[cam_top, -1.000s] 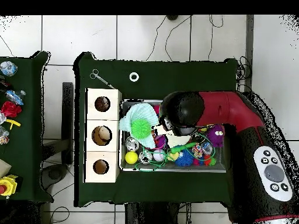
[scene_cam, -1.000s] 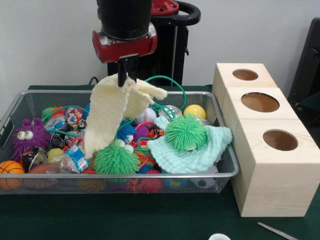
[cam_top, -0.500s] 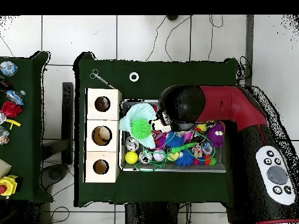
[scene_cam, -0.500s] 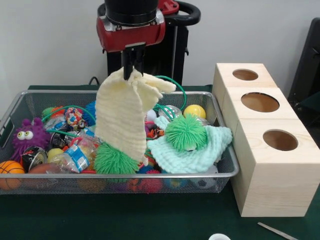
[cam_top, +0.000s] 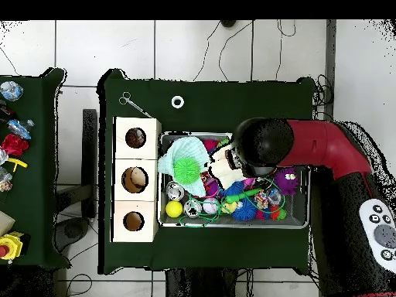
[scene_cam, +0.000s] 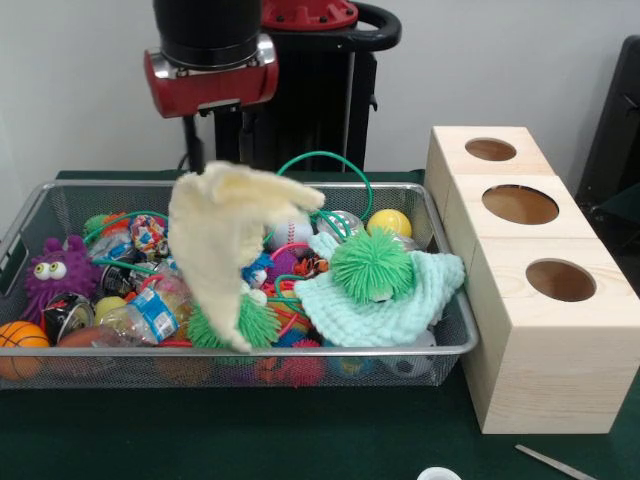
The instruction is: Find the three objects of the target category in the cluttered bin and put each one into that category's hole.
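Observation:
The wire mesh bin (scene_cam: 60, 190) is full of toys; it also shows in the overhead view (cam_top: 232, 226). My gripper (scene_cam: 210, 150) is above the bin's left middle and looks open, with one thin finger (scene_cam: 190, 140) standing apart to the left. A pale yellow knitted cloth (scene_cam: 235, 240) hangs in the air right below it, with its lower end on a green spiky ball (scene_cam: 215, 330). The cloth shows white in the overhead view (cam_top: 224, 164), where the arm's head (cam_top: 263, 145) hides the gripper. The mid-sized hole (scene_cam: 560, 280) is in the nearest wooden cube (cam_top: 135, 138).
A mint cloth (scene_cam: 400, 305) with a second green spiky ball (scene_cam: 372, 262) on it lies at the bin's right end. A purple monster (scene_cam: 55, 270), an orange ball (scene_cam: 20, 345), a yellow ball (scene_cam: 388, 222) and green cord (scene_cam: 330, 160) lie in the bin. Scissors (scene_cam: 555, 462) lie by the cubes.
The gripper has moved left, away from the cubes, and the fingers now stand apart. The yellow cloth went left with it and has sunk a little lower.

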Controlling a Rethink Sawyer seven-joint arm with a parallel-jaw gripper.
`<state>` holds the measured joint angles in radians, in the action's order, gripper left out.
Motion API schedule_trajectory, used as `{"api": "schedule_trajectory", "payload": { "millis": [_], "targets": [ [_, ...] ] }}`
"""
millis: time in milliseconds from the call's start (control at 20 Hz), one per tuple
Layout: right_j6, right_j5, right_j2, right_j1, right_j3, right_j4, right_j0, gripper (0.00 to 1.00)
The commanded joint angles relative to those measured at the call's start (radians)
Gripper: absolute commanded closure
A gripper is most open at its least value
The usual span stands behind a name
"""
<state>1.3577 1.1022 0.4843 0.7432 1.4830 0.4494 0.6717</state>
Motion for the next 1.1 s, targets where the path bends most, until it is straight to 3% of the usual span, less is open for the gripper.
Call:
{"api": "schedule_trajectory", "payload": {
  "millis": [50, 550, 750, 900, 1100],
  "targets": [
    [-0.172, -0.094, 0.062, -0.055, 0.092, 0.03, 0.051, 0.0],
    [-0.22, -0.074, 0.076, -0.066, 0.067, 0.061, 0.072, 0.0],
    [-0.245, -0.13, 0.052, -0.092, 0.152, 0.114, 0.127, 0.0],
    [-0.338, -0.162, 0.066, -0.136, 0.172, 0.173, 0.179, 0.0],
    [-0.417, -0.153, 0.088, -0.193, 0.131, 0.227, 0.229, 0.0]
  ]
}}
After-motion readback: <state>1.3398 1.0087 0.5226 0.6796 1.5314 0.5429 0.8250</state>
